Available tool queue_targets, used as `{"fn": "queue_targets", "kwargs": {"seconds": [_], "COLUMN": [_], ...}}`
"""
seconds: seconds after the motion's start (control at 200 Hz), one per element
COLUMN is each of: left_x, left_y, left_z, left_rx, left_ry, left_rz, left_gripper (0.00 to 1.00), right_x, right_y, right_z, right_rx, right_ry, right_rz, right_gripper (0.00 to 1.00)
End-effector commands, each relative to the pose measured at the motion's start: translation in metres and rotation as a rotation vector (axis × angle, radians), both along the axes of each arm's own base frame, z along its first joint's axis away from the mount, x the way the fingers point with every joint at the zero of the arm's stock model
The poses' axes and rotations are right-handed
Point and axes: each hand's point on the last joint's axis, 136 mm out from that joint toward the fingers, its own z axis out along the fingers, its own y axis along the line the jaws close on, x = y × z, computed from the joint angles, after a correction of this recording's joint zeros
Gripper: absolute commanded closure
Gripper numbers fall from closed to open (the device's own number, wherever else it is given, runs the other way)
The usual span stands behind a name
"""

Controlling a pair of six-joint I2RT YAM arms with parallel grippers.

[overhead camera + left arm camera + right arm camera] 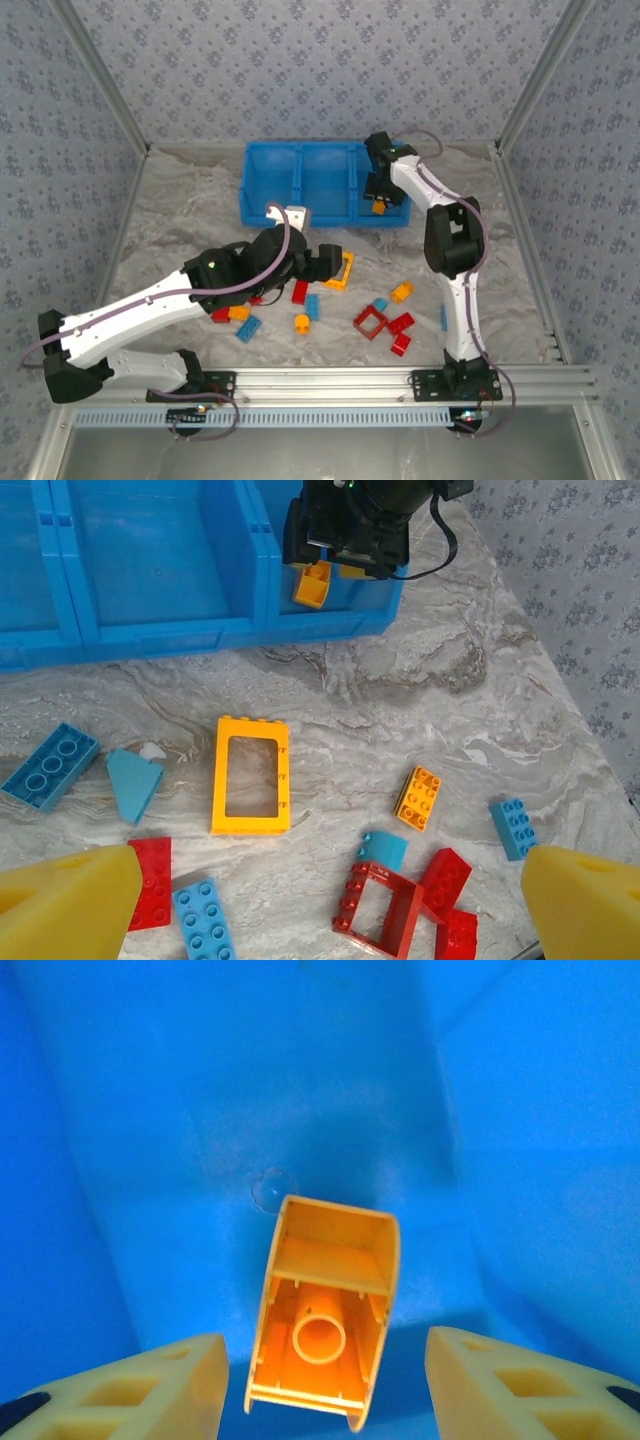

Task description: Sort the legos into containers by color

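Note:
The containers are three compartments of one blue tray (300, 216) at the back of the table. My right gripper (325, 1380) hangs inside the right compartment (200, 1110). It is open, and an orange lego (325, 1260) lies between its fingers with a gap on each side. That same lego (379, 208) sits just below the right gripper (378, 193). My left gripper (330, 890) is open and empty above loose legos: a yellow frame (221, 775), a red frame (352, 905), an orange brick (420, 798) and several blue and red bricks.
Loose legos are scattered over the marbled table from a red brick (221, 314) on the left to a blue brick (443, 317) on the right. Metal frame rails (330, 378) border the near edge and sides. The left (20, 550) and middle (150, 550) compartments look bare.

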Motion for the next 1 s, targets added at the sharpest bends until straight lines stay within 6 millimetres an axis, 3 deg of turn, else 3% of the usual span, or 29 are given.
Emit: {"fn": "queue_targets", "kwargs": {"seconds": [0.0, 0.115, 0.23, 0.36, 0.485, 0.58, 0.7, 0.769, 0.804, 0.994], "left_x": [0.000, 0.003, 0.006, 0.009, 0.006, 0.004, 0.006, 0.005, 0.004, -0.011], "left_y": [0.011, 0.011, 0.012, 0.009, 0.004, 0.013, 0.045, 0.078, 0.095, 0.177], "left_z": [0.000, -0.008, -0.017, -0.028, -0.029, -0.035, -0.051, -0.072, -0.081, -0.142], "left_rx": [-0.006, 0.009, 0.027, 0.039, 0.046, 0.071, 0.117, 0.183, 0.207, 0.217], "left_ry": [-0.001, -0.004, -0.001, 0.002, -0.009, 0.016, 0.087, 0.170, 0.206, 0.443], "left_rz": [0.029, 0.036, 0.041, 0.005, -0.069, -0.067, 0.022, 0.125, 0.190, 0.553], "left_gripper": [0.02, 0.02, 0.02, 0.02, 0.02, 0.02, 0.02, 0.02, 0.02, 0.02], "right_x": [-0.010, -0.031, -0.063, -0.111, -0.158, -0.186, -0.209, -0.221, -0.232, -0.275], "right_y": [-0.006, -0.017, -0.033, -0.053, -0.072, -0.069, -0.040, -0.012, 0.001, 0.065], "right_z": [0.078, 0.133, 0.170, 0.184, 0.175, 0.168, 0.158, 0.160, 0.150, 0.146], "right_rx": [0.003, 0.023, 0.033, 0.036, 0.057, 0.106, 0.240, 0.338, 0.357, 0.373], "right_ry": [-0.127, -0.210, -0.264, -0.287, -0.259, -0.248, -0.243, -0.258, -0.232, -0.225], "right_rz": [0.010, 0.011, -0.001, -0.027, -0.064, -0.045, 0.085, 0.211, 0.270, 0.565], "right_gripper": [0.43, 0.41, 0.41, 0.41, 0.42, 0.42, 0.41, 0.40, 0.40, 0.39]}}
